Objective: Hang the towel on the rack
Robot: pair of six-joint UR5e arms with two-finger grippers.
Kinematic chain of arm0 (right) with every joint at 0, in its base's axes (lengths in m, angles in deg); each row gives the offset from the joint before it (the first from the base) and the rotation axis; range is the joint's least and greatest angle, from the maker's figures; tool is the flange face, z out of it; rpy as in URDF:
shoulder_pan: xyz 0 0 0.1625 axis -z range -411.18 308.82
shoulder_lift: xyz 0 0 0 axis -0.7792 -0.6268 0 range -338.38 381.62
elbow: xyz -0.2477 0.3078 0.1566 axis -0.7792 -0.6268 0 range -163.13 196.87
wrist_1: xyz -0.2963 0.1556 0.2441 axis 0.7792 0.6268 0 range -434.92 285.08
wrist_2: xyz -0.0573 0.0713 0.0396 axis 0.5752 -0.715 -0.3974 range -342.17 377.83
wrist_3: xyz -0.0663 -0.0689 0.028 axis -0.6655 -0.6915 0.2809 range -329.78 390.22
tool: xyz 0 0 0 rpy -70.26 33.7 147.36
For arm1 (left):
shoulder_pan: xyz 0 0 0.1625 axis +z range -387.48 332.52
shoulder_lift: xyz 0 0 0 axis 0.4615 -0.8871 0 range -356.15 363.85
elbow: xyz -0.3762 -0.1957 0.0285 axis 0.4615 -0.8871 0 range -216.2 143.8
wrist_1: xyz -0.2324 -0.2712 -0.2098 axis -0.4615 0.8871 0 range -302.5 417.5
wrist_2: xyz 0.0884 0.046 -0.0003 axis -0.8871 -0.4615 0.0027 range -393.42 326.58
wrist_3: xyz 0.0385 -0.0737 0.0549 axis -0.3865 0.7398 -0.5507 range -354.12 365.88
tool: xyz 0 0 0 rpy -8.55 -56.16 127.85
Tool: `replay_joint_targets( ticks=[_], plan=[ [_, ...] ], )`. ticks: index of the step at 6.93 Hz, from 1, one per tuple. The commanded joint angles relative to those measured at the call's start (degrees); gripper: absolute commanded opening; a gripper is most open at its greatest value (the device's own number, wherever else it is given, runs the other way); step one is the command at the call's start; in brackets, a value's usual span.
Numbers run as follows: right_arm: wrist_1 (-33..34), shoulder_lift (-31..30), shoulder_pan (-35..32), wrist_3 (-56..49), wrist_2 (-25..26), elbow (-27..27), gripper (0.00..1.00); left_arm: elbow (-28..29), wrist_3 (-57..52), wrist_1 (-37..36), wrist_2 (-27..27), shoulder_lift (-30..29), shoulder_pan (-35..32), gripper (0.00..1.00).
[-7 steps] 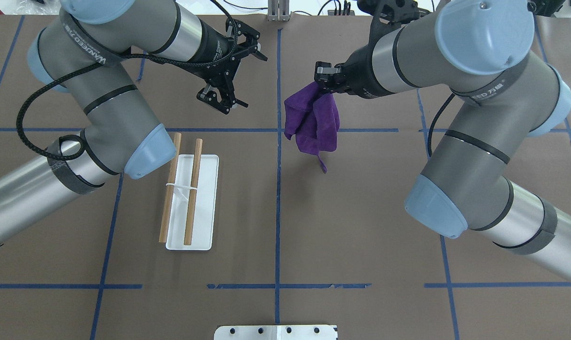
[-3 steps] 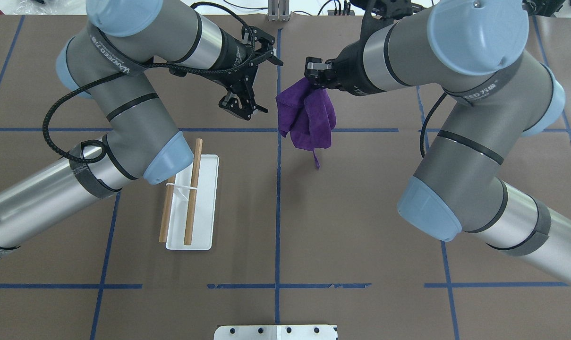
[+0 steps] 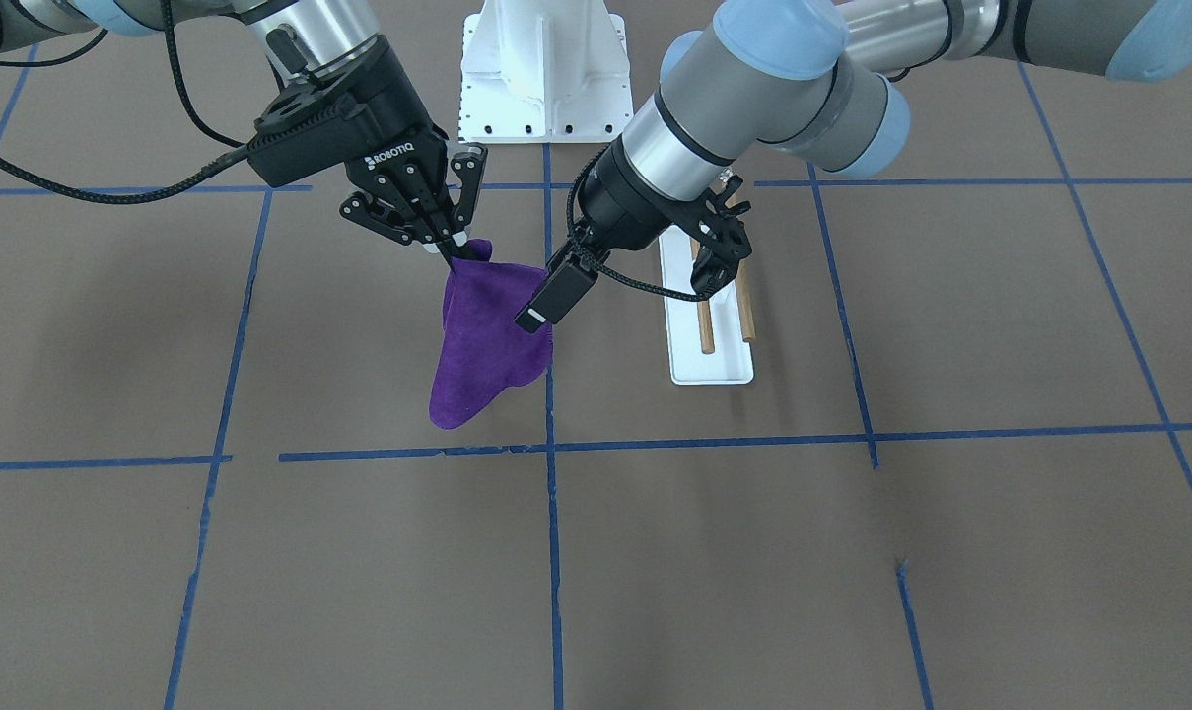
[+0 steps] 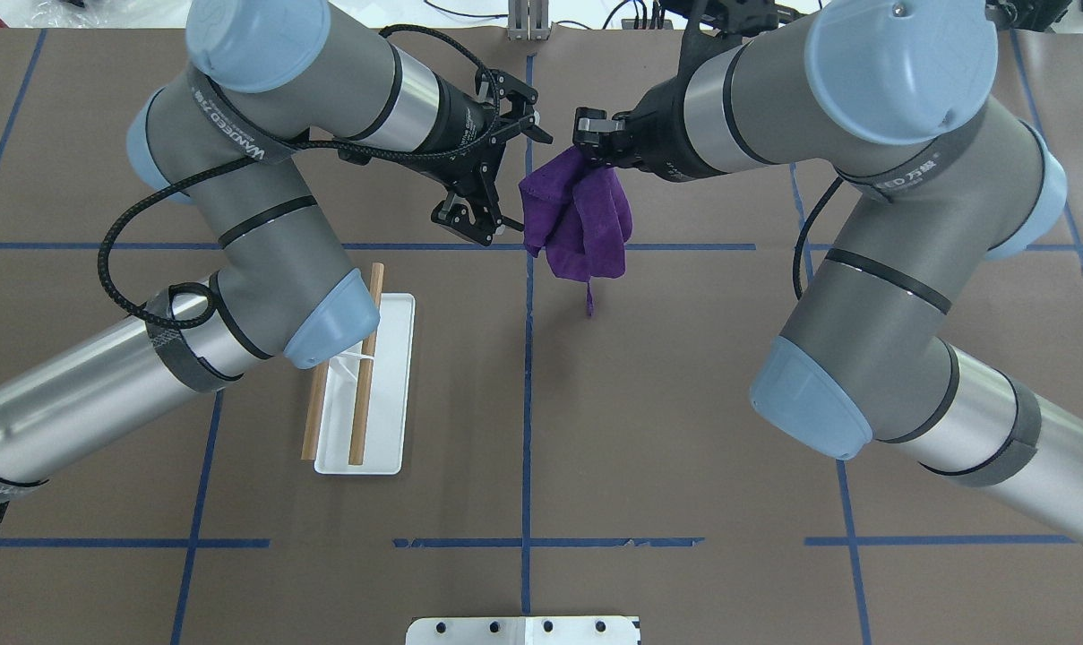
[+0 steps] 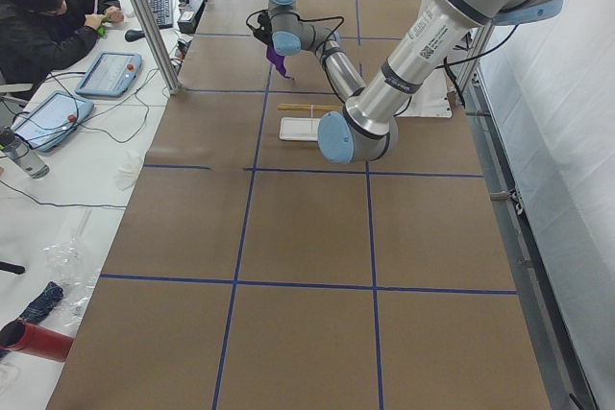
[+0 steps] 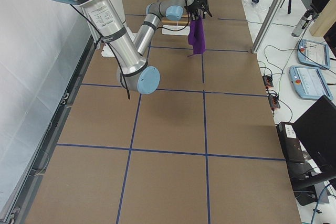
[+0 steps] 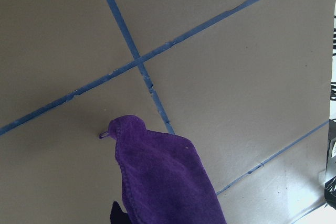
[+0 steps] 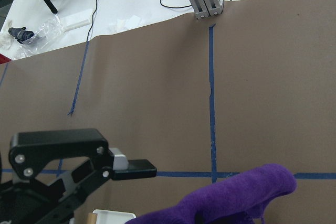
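here, in the overhead view, the left arm [image 4: 254, 233] comes in from the left, and its pale blue elbow cap hides the far end of the rack [image 4: 391, 394]. the rack stands on the brown table [image 4: 684, 430], its white base flat and its two wooden rods [image 4: 366, 358] side by side.

beyond the rack's far end and to its right, the left gripper [image 4: 521, 184] hangs above the table with its fingers spread wide, one tip farther from the rack than the other. its mouth faces away from the rack, toward the towel [image 4: 586, 224], which is just beside the fingertips. in the right wrist view a strip of bare table shows between the black finger [image 8: 139, 169] and the purple cloth, so the two are apart.

the towel is farther right of the rack again, well apart from it. it hangs in loose folds with a thin tag at its lowest point. whether that point touches the table i cannot tell.

the right gripper [image 4: 588, 150], on the side of the towel away from the rack, has its fingers pressed together on the cloth's top edge and holds it up. in the front-facing view the pinch sits at the towel's uppermost corner. the right arm [image 4: 872, 233] runs off to the right.
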Motion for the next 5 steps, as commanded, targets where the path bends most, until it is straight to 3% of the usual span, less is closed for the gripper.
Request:
replay_joint_targets(
  ticks=[1,5],
  plan=[
    [0.0,-0.1,0.0,0.0,0.0,-0.1,0.00,-0.8,0.7,3.4,0.0,0.8,0.2,0.02],
    [0.1,-0.6,0.1,-1.2,-0.6,-0.1,0.00,-1.1,0.0,5.4,0.0,1.6,-0.3,0.00]
  ],
)
